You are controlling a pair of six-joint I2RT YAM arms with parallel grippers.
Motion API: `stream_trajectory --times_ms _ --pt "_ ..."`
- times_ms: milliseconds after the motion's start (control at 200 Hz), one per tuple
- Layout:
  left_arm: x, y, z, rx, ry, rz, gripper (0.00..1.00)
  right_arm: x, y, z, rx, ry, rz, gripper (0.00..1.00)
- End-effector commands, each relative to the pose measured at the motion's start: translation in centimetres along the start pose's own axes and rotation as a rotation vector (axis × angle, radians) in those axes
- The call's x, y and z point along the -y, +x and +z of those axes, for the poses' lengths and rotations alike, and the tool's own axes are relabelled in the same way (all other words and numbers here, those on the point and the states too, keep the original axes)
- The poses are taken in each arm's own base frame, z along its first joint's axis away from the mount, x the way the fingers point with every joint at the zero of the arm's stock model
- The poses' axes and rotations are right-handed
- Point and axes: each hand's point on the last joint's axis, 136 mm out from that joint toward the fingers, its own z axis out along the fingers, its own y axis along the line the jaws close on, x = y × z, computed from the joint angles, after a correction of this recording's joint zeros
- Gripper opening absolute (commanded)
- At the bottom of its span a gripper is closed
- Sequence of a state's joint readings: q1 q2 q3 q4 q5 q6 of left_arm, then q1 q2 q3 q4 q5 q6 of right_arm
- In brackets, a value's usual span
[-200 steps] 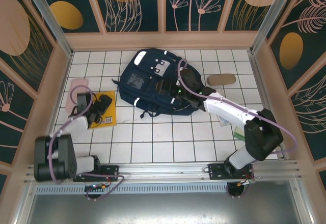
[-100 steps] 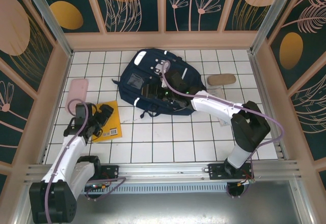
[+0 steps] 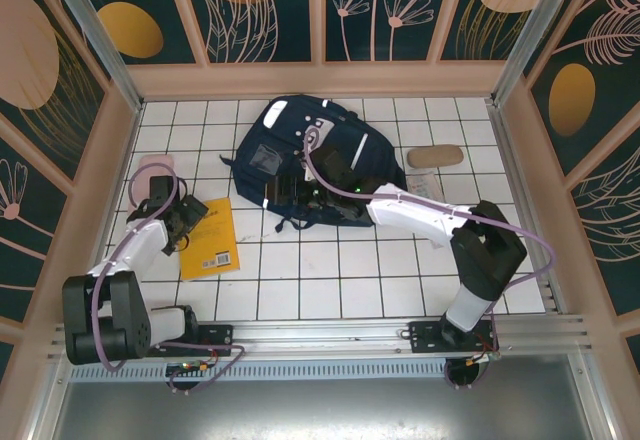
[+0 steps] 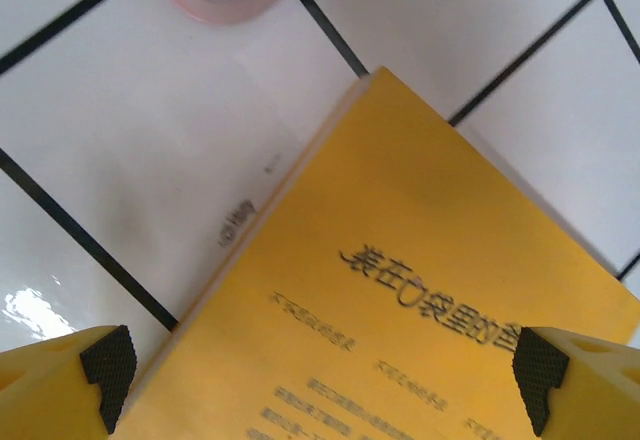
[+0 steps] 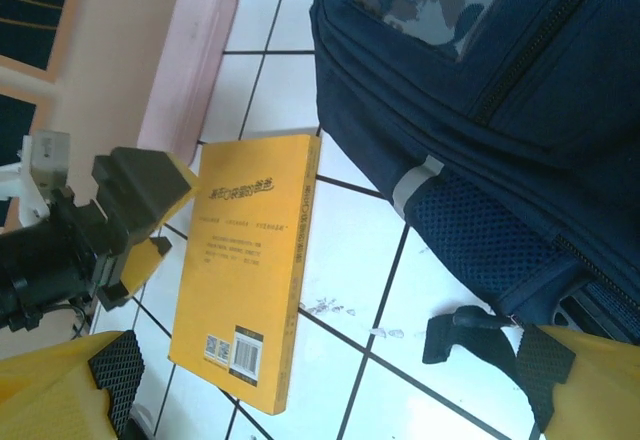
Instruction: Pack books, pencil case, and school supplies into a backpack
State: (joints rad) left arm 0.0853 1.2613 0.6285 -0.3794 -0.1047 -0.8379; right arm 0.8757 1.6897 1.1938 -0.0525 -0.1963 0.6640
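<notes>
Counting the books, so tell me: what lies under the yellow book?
The yellow book lies flat on the white tiled table, and nothing sticks out past its visible edges. Its cover hides whatever thin thing might lie wholly beneath.

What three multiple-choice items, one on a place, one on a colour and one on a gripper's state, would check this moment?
1. Where does the yellow book lie?
A) flat on the tiled table, left of the backpack
B) inside the backpack
C) propped upright against the wall

2. What colour is the flat case beyond the book?
A) green
B) grey
C) pink

3. How is the left gripper?
A) shut on the book
B) open above the book
C) shut on the case

Answers:
1 A: the top view shows it flat on the tiles beside the backpack.
2 C: the right wrist view shows it pink.
3 B: the left wrist view shows its fingertips wide apart, with the book's cover beneath them.
</notes>
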Motion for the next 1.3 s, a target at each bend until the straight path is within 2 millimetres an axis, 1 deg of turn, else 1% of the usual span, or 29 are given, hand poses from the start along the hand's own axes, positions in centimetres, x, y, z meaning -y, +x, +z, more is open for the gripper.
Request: stream_trajectory --times_ms 0,100,215,365,470,510,550,575,640,730,800,856,926,961,986,1046,1081,1171,1271,1296 --pt "-0.5 0.8 1.2 -0.003 0.015 -0.005 0.99 -0.3 0.0 1.1 -0.006 0.027 0.0 0.99" --pt "0.1 2.6 2.0 -0.07 0.088 -0.028 0.97 -0.4 0.0 1.7 -0.015 0.029 -0.003 0.99" --pt "1.0 4.7 2.2 -0.146 0.184 -0.072 0.96 -0.4 0.3 2.8 -0.036 0.031 -0.017 0.99" --pt "1.9 6.4 1.4 -0.189 0.29 -0.113 0.95 -0.8 0.6 4.7 -0.066 0.038 -0.064 0.99" --pt "2.9 7.3 0.5 -0.209 0.359 -0.12 0.94 -0.8 0.9 6.1 -0.079 0.036 -0.077 0.95" --pt "2.8 7.4 0.3 -0.205 0.352 -0.122 0.94 -0.8 1.2 6.5 -0.089 0.029 -0.077 0.92" --pt "2.5 7.5 0.1 -0.198 0.343 -0.116 0.94 -0.8 1.6 7.0 -0.102 0.016 -0.079 0.86" --pt "2.3 7.5 0.0 -0.19 0.336 -0.113 0.94 -0.7 1.7 7.3 -0.108 0.012 -0.078 0.85" --pt "1.3 7.5 0.0 -0.166 0.3 -0.104 0.94 -0.7 2.4 8.1 -0.134 -0.005 -0.08 0.76" --pt "0.2 7.2 -0.2 -0.136 0.254 -0.081 0.94 -0.8 3.0 9.1 -0.163 -0.02 -0.087 0.67" --pt "-0.4 7.0 -0.4 -0.118 0.229 -0.065 0.92 -0.9 3.5 9.9 -0.183 -0.024 -0.094 0.64" --pt "-0.9 7.1 -0.4 -0.114 0.212 -0.059 0.91 -1.2 4.0 10.5 -0.197 -0.03 -0.098 0.59" --pt "-1.5 7.4 -0.3 -0.118 0.189 -0.057 0.89 -1.5 4.7 11.2 -0.213 -0.037 -0.103 0.58" --pt "-1.8 7.6 -0.2 -0.125 0.181 -0.058 0.87 -1.7 5.1 11.7 -0.22 -0.036 -0.11 0.57" --pt "-1.9 7.9 -0.1 -0.132 0.181 -0.06 0.83 -1.8 5.3 12.0 -0.224 -0.033 -0.113 0.57" --pt "-2.2 8.5 0.1 -0.149 0.182 -0.065 0.74 -1.6 6.1 12.9 -0.242 -0.024 -0.11 0.57" --pt "-2.4 8.8 0.2 -0.157 0.18 -0.069 0.72 -1.4 6.6 13.5 -0.257 -0.022 -0.104 0.57" --pt "-2.9 9.3 0.4 -0.169 0.175 -0.08 0.62 -1.1 7.8 14.5 -0.28 -0.014 -0.099 0.56" --pt "-3.3 9.7 0.5 -0.169 0.177 -0.092 0.46 -0.6 9.2 15.5 -0.319 -0.012 -0.082 0.55" --pt "-3.3 9.8 0.5 -0.17 0.182 -0.097 0.44 -0.5 9.5 15.7 -0.329 -0.013 -0.078 0.55"
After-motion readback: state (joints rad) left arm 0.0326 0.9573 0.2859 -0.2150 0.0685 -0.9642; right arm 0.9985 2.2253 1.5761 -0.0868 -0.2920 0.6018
